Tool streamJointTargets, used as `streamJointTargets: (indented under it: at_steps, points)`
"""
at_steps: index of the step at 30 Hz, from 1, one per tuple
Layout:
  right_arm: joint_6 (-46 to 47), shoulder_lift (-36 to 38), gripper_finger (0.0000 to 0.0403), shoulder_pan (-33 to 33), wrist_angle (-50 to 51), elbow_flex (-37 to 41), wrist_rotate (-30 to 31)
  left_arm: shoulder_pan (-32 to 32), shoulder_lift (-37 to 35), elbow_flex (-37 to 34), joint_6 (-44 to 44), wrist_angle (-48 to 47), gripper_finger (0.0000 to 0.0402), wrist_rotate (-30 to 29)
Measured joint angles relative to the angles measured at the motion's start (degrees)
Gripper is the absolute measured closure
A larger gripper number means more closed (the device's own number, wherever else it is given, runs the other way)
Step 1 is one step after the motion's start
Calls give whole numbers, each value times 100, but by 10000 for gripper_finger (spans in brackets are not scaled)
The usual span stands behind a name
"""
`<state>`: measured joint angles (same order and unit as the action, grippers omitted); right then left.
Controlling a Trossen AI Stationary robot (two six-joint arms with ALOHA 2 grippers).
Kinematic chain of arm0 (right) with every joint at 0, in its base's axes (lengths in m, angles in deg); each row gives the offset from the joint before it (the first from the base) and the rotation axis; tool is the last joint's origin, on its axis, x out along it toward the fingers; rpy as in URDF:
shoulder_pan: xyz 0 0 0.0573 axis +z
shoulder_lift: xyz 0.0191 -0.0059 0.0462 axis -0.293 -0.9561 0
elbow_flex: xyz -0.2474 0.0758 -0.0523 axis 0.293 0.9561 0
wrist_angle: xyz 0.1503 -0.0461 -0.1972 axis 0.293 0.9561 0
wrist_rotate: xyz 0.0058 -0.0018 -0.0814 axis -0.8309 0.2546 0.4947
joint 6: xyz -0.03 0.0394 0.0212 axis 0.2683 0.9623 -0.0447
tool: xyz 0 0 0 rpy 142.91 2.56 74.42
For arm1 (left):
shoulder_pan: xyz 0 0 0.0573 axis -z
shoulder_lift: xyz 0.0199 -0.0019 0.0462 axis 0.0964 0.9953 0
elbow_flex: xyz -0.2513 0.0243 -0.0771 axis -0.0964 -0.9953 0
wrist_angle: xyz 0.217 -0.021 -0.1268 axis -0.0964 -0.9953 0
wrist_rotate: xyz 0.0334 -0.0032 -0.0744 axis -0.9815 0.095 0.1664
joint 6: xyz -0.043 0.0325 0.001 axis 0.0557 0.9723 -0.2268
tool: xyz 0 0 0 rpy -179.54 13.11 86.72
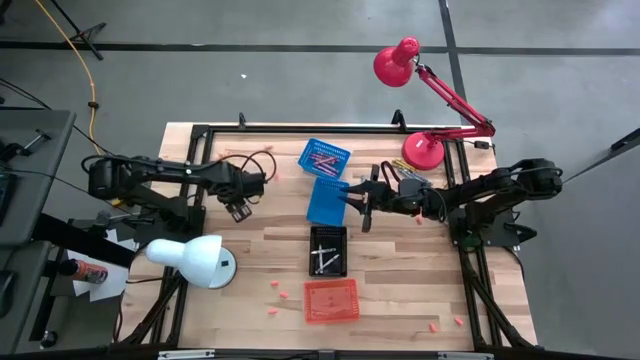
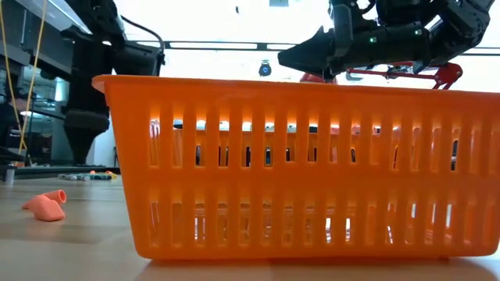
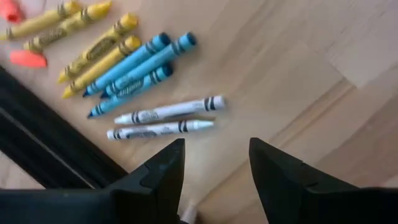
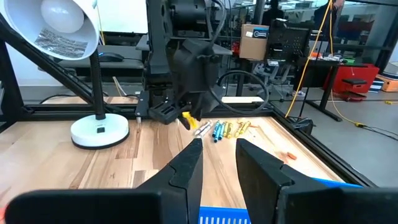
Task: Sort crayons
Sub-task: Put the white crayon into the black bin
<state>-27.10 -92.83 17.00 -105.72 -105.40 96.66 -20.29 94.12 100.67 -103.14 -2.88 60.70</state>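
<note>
Loose crayons lie flat on the wood in a fan: yellow ones [image 3: 93,46], blue ones [image 3: 134,71] and two white ones [image 3: 165,119]. My left gripper [image 3: 214,155] points down just beside the white pair, open, with nothing between its fingers; the high view shows it at the table's left [image 1: 240,207]. My right gripper [image 4: 217,155] is level and open with an empty gap, at the right edge of a blue basket [image 1: 327,200]. The same crayons [image 4: 221,129] show beyond it.
A second blue basket [image 1: 324,157] at the far side holds crayons. A black basket [image 1: 328,250] with pale crayons and an orange-red basket [image 1: 331,300] stand nearer. A white lamp [image 1: 195,260] is at the near left, a red lamp [image 1: 420,150] at the far right. Pink bits [image 1: 278,290] dot the wood.
</note>
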Motion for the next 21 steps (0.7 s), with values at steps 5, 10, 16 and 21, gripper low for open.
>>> streamJointTargets:
  at_steps: [5,10,16,21]
  points:
    - [0,0,311,0,-4,0,0,-336,0,0,303,121,232,299]
    - [1,0,311,0,-4,0,-2,-593,0,0,270,563,232,446]
    - [46,0,311,2,-2,0,-2,-828,0,0,159,821,232,344]
    - [49,0,311,2,67,0,-3,-892,0,-78,-253,752,232,149]
